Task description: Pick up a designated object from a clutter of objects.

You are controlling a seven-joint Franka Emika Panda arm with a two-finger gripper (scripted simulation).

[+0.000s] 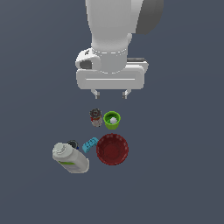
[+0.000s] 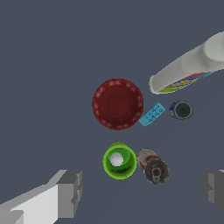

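Note:
The light-blue studded block [image 1: 89, 145] lies on the floor between the red bowl [image 1: 112, 149] and the white-grey bottle [image 1: 71, 158]. In the wrist view the block [image 2: 152, 114] sits beside the bowl [image 2: 117, 104], with the bottle [image 2: 188, 66] past it. My gripper [image 1: 111, 93] hangs open and empty above the clutter, over the green cup [image 1: 112, 120] and dark can [image 1: 96, 117], well away from the block. Its two fingers [image 2: 70, 192] show wide apart in the wrist view.
The green cup [image 2: 119, 160] holds a white ball. The dark can [image 2: 153, 166] stands next to it. A second small dark round item [image 2: 181, 110] sits by the block and the bottle; it also shows in the exterior view [image 1: 73, 144]. Grey floor surrounds the group.

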